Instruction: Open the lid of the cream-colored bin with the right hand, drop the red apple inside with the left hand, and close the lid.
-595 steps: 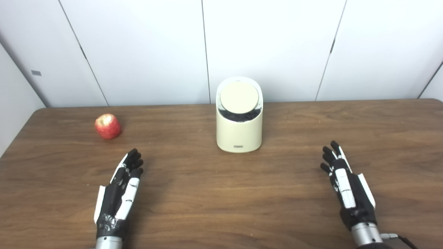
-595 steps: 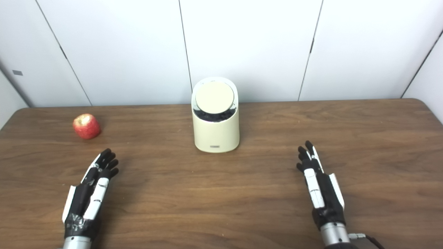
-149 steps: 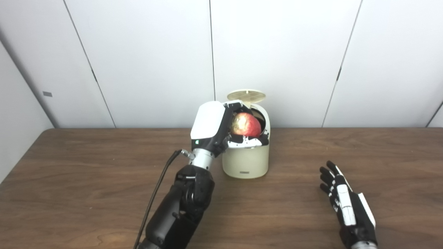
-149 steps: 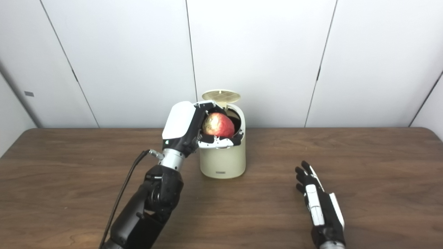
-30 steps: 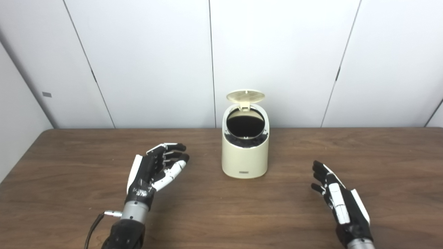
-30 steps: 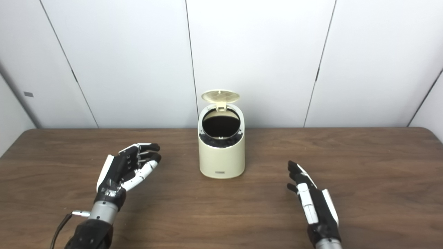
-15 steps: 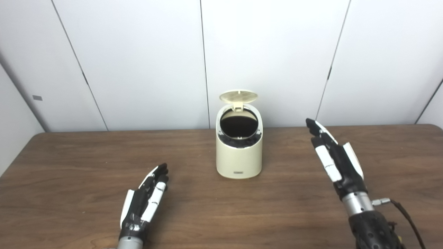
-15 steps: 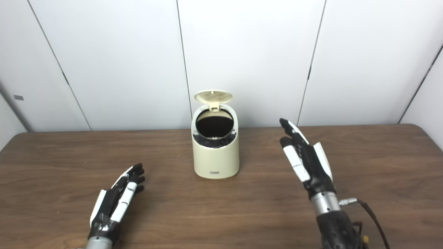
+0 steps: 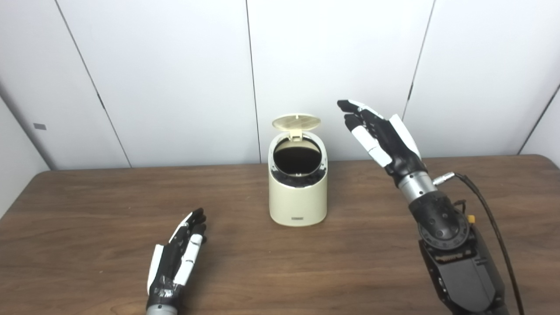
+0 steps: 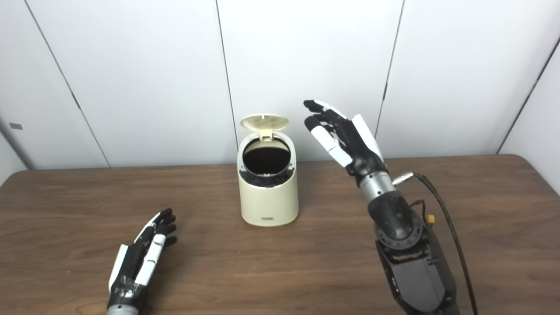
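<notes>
The cream-colored bin stands mid-table with its round lid tipped up at the back, so the dark opening shows. The red apple is not in view. My right hand is open and empty, raised in the air to the right of the lid, at about lid height, fingers stretched toward the left. My left hand lies open and empty, low over the table at the front left, well apart from the bin.
The brown wooden table ends at a white panelled wall just behind the bin. My right forearm and its black cable rise over the table's right front.
My right hand has risen from low over the table to lid height and moved left toward the lid. My left hand has shifted level at the front left. The camera has shifted slightly.
</notes>
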Robot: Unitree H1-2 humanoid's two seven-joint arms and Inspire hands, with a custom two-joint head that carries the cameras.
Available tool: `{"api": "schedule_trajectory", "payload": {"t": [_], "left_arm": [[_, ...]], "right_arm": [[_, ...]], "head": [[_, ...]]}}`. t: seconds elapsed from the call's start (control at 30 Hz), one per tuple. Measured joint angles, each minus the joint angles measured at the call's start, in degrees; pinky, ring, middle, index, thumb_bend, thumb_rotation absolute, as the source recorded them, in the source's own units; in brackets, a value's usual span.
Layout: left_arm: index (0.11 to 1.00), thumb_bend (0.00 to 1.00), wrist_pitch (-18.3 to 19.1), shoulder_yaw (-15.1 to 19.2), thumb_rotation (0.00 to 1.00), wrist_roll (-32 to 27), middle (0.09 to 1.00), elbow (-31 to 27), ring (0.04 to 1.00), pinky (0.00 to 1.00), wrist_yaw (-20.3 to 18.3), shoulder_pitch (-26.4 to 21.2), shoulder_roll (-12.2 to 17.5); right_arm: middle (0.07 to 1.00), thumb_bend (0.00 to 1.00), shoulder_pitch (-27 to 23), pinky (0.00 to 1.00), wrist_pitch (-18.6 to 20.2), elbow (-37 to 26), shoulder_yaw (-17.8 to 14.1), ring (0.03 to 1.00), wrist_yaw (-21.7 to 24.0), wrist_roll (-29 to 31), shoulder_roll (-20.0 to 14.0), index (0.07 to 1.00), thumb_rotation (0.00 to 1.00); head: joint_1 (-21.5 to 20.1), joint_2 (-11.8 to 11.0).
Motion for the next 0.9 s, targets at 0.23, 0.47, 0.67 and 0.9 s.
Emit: {"api": "schedule_trajectory", "payload": {"t": [0.23, 0.47, 0.67, 0.9], "left_arm": [[0.883, 0.50, -0.06, -0.77, 0.77, 0.74, 0.876, -0.03, 0.874, 0.87, -0.06, -0.07, 0.68], [0.893, 0.47, -0.02, -0.67, 0.76, 0.67, 0.875, -0.03, 0.875, 0.86, 0.16, -0.04, 0.49], [0.882, 0.51, 0.02, -0.84, 0.77, 1.02, 0.869, -0.04, 0.872, 0.86, 0.53, -0.04, 0.24], [0.867, 0.49, 0.21, -0.90, 0.76, 1.66, 0.874, -0.14, 0.874, 0.86, 0.64, -0.04, 0.18]], "right_arm": [[0.849, 0.58, -4.76, 0.73, 2.49, 3.74, 3.84, 0.836, 0.23, -6.48, -0.68, 0.818, 1.00], [0.844, 0.51, -6.05, 0.77, 2.67, 5.40, 4.87, 0.849, 1.03, -9.09, -1.23, 0.814, 1.00], [0.861, 0.46, -6.95, 0.85, 2.51, 5.75, 7.42, 0.904, 3.20, -11.07, -2.25, 0.746, 1.00], [0.855, 0.44, -6.96, 0.84, 1.53, 5.64, 7.99, 0.908, 3.78, -11.94, -2.74, 0.642, 1.00]], "head": [[0.62, -0.09], [1.76, -0.18], [2.02, -0.09], [1.76, 0.00]]}}
